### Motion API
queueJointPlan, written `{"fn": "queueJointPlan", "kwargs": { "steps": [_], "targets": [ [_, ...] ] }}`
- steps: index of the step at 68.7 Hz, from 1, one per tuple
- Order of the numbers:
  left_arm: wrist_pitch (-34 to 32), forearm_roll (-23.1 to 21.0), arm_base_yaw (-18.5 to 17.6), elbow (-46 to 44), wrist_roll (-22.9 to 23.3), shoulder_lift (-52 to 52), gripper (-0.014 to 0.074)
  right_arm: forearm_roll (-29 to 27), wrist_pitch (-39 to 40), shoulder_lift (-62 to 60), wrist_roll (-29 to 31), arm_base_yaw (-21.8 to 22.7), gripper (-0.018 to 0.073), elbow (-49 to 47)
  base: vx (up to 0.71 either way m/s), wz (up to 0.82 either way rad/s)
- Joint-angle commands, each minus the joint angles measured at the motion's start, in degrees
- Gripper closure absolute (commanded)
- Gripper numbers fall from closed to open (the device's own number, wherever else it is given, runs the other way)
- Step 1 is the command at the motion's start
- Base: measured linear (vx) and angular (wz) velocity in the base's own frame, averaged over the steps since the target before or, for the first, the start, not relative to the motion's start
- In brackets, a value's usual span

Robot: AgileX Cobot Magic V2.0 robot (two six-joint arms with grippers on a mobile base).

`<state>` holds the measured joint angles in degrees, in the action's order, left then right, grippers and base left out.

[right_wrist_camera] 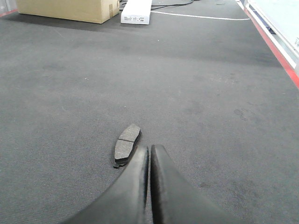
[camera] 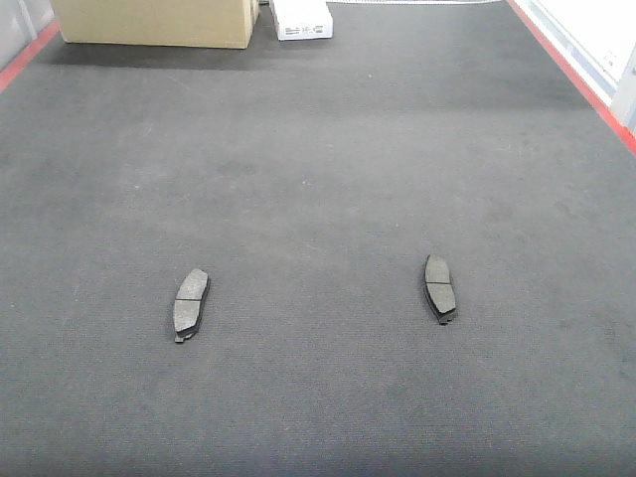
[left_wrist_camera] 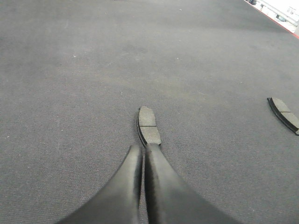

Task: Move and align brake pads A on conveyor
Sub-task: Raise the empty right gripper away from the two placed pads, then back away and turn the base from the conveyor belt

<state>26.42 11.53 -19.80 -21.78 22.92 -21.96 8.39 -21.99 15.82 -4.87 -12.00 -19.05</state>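
Left gripper (left_wrist_camera: pixel 142 148) closed: two black tapered fingers pressed flat together, nothing between them, pointing along the very wide, dark grey, felt-like conveyor (left_wrist_camera: pixel 70 93). Just past the tips, flat on the belt, the left brake pad (left_wrist_camera: pixel 148 125): small, dark grey, slightly curved and oblong, with a groove across its middle. Near end hidden behind the fingertips, but not touching them. From the front, this pad left of centre, far end leaning a little rightward.

Well apart to its right, at about the same depth, the right brake pad (camera: pixel 439 288): alike in colour and shape, also flat on the belt, far end leaning a little leftward. In the left wrist view, cut off by the right border.

Right gripper (right_wrist_camera: pixel 149 150) likewise closed: black fingers together with only a hairline slit, clamped on nothing. Right brake pad just beyond and left of the tips, its near corner lost behind the left finger; again no contact.

At the belt's far end:
- left red edge (camera: pixel 25 55), only a short stretch in view
- tan cardboard box (right_wrist_camera: pixel 70 8), top cropped by the frame
- white rectangular carton (right_wrist_camera: pixel 136 11) just beside it, small dark lettering on its end face too small and blurred to read
- thin white line (right_wrist_camera: pixel 201 16), cable or marking hard to tell
- right red edge (right_wrist_camera: pixel 275 46)
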Motion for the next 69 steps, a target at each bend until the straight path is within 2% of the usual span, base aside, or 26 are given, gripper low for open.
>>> {"fn": "queueJointPlan", "kwargs": {
  "steps": [1, 29, 69],
  "targets": [
    [-3.81, 0.24, -0.34, -1.51, 0.30, -0.44, 0.0602, 0.79, 4.55, 0.30, 0.48, 0.03, 0.0566, -1.56, 0.00, 0.00],
    [-3.81, 0.24, -0.34, -1.51, 0.30, -0.44, 0.0602, 0.79, 4.55, 0.30, 0.48, 0.03, 0.0566, -1.56, -0.04, -0.02],
    [-3.81, 0.24, -0.34, -1.51, 0.30, -0.44, 0.0602, 0.79, 4.55, 0.30, 0.48, 0.03, 0.0566, -1.56, -0.24, -0.12]
  ]
}}
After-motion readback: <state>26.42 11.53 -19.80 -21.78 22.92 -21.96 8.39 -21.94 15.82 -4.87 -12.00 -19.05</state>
